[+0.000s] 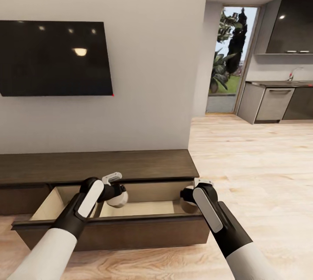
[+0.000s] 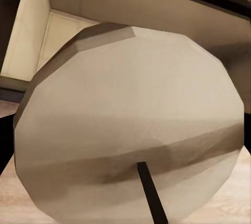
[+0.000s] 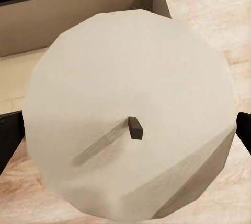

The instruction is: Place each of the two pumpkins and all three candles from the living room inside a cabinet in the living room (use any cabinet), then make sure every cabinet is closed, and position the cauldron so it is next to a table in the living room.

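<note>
**Two candles over the open drawer**

Left wrist view puts a beige candle (image 2: 130, 125) tight against the lens, wick toward me; the right wrist view has its twin (image 3: 130, 125). I judge them light, rigid and smooth-sided, best pinched across the round flank. On the head view my left gripper (image 1: 116, 193) and right gripper (image 1: 188, 194) both hang above the cabinet (image 1: 130, 228), whose drawer is pulled out. Each gripper seems clamped on its candle, dark fingers (image 3: 10, 140) flanking it, though contact itself is hidden.
</note>
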